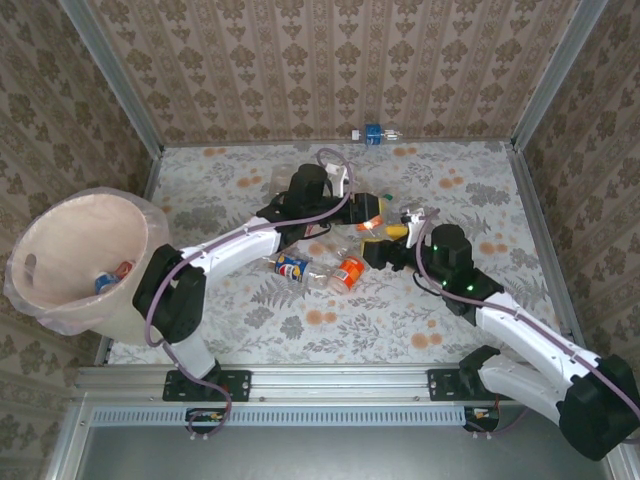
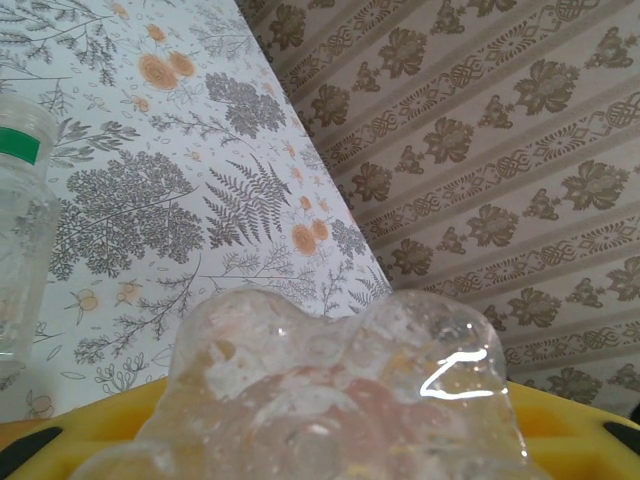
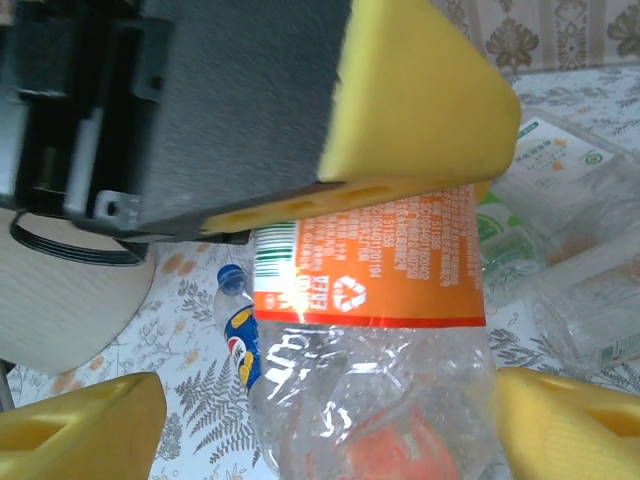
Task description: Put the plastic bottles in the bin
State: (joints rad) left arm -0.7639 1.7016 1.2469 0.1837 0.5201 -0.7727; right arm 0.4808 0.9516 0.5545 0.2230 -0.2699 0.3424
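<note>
Now: the left gripper is clamped on the orange-labelled bottle over mid-table, its yellow finger pressed on the label. The right gripper is spread wide, one finger on either side of the same bottle, with no hold. The bin stands at the table's left edge with a binned bottle inside. The blue-labelled bottle and orange bottle lie just below the grippers. The far bottle lies by the back wall.

Bright even light, soft shadows, blurry wrist close-ups
</note>
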